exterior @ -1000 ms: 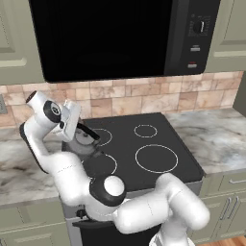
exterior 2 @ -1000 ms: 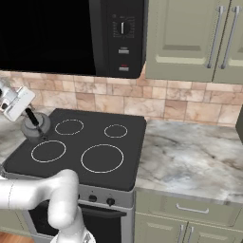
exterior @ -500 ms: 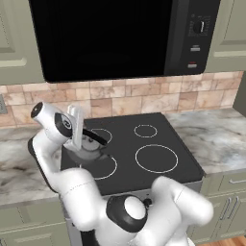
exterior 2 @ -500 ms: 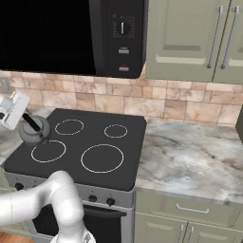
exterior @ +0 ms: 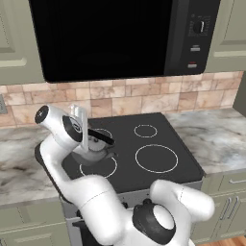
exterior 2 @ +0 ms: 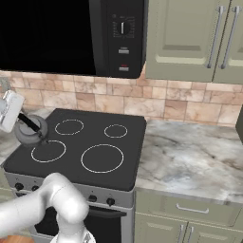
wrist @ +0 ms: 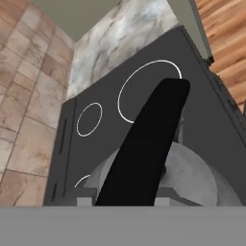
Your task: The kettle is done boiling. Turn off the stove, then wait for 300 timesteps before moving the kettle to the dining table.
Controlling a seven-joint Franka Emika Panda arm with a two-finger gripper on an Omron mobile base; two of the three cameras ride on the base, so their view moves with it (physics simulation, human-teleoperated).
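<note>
The grey kettle [exterior: 94, 150] hangs over the left side of the black stove [exterior: 158, 132], between its two left burner rings. My gripper [exterior: 86, 137] is shut on the kettle's thin black handle [exterior: 102, 140]. From the right base view the kettle [exterior 2: 31, 134] sits at the stove's [exterior 2: 95, 137] left edge, with the gripper [exterior 2: 20, 118] coming in from the left. The hand view looks along the black handle [wrist: 149, 144] to the grey lid [wrist: 194, 173], with the cooktop [wrist: 211, 120] beyond. The dining table is out of view.
A black microwave [exterior: 115, 33] hangs low over the stove. Marble counters lie to the left [exterior: 19, 149] and right [exterior 2: 190, 152] of it. A tiled wall [exterior 2: 161, 102] is behind, and small knobs [exterior 2: 90, 198] line the silver front panel.
The hand has tilted and carried the kettle slightly right and toward the stove's front. The elbow has swung lower and nearer the cameras. The grip on the handle has not changed.
</note>
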